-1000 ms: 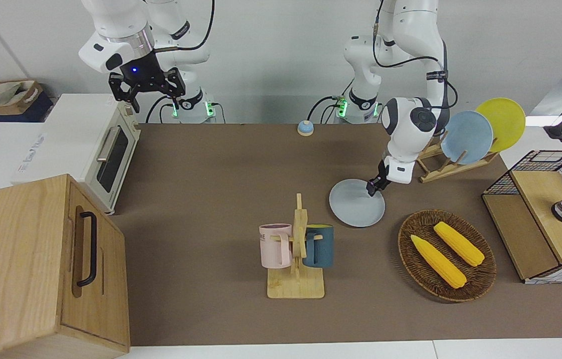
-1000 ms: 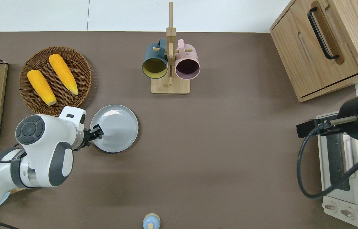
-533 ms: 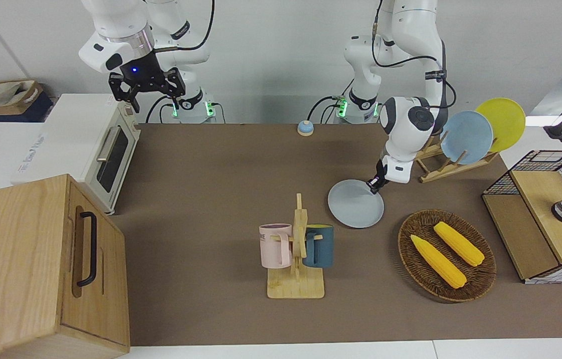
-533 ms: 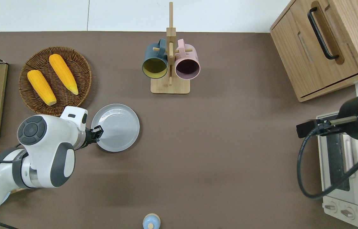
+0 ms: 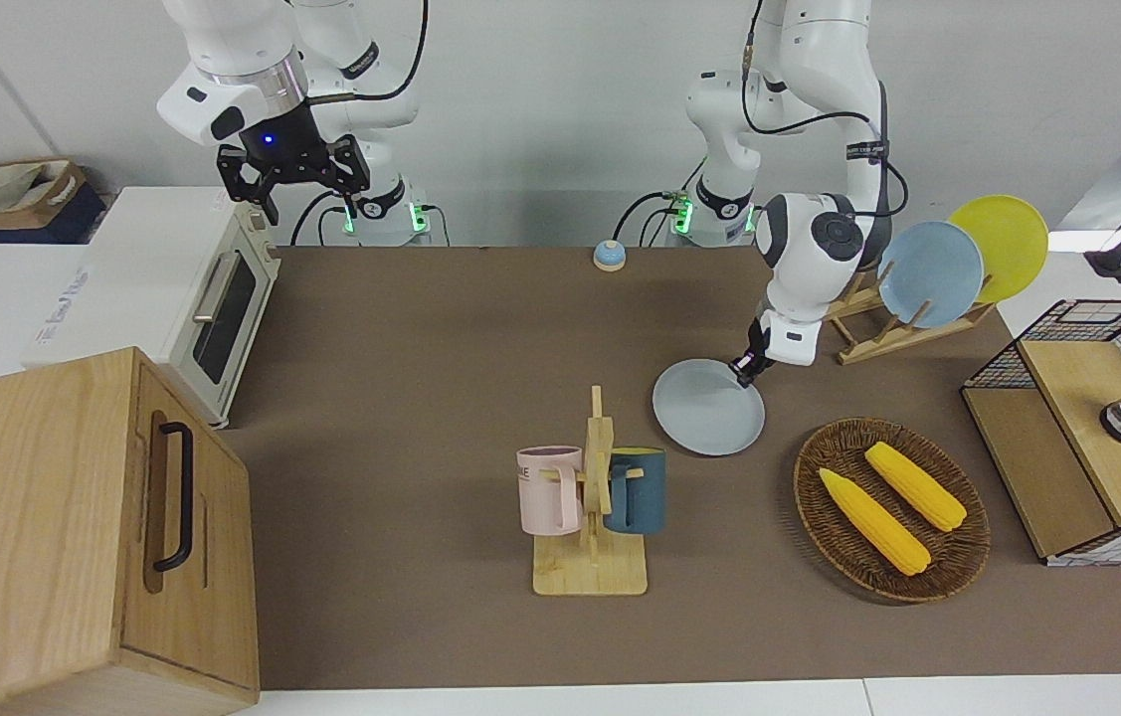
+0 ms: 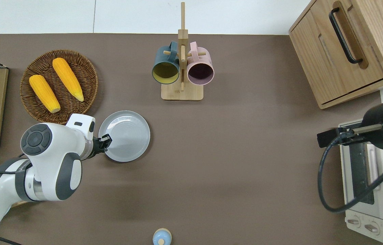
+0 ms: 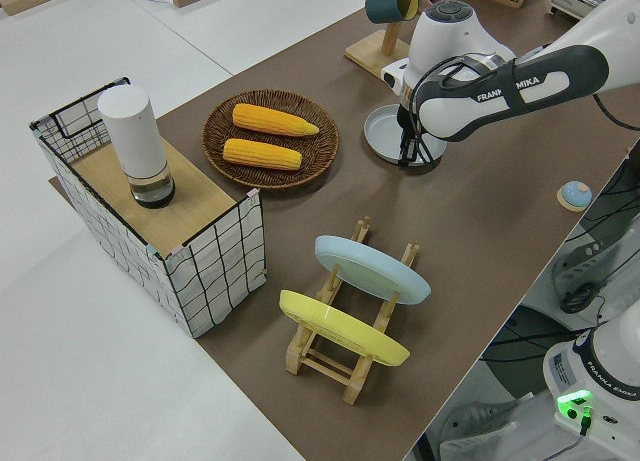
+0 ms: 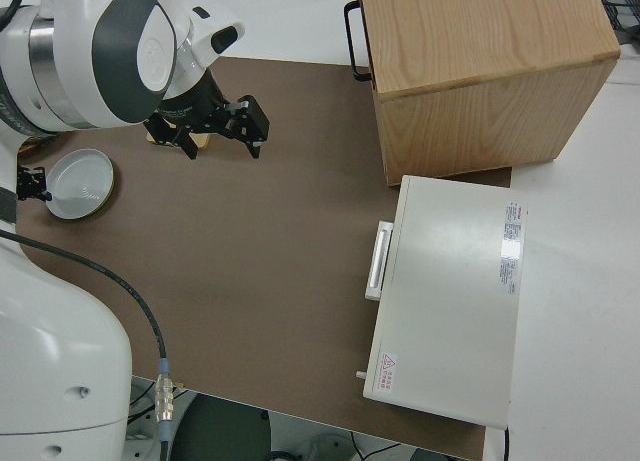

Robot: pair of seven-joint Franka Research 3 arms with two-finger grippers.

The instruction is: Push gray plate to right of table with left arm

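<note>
The gray plate (image 5: 708,407) lies flat on the brown table (image 5: 421,328), between the corn basket and the mug rack; it also shows in the overhead view (image 6: 124,136) and the left side view (image 7: 383,131). My left gripper (image 5: 745,370) is low at the table, shut on the plate. It pinches the plate's rim on the side toward the left arm's end of the table, as the overhead view (image 6: 105,142) shows. My right gripper (image 5: 311,207) is open and empty; that arm is parked.
A wooden rack with two mugs (image 6: 181,68) stands farther from the robots than the plate. A wicker basket (image 6: 91,73) with two corn cobs sits beside the plate. A rack holds a blue plate (image 5: 930,273) and a yellow plate (image 5: 1000,244). A toaster oven (image 5: 212,298) and a wooden cabinet (image 5: 73,517) stand at the right arm's end.
The left gripper has closed on the gray plate's rim; the plate has barely moved. The right arm has not moved.
</note>
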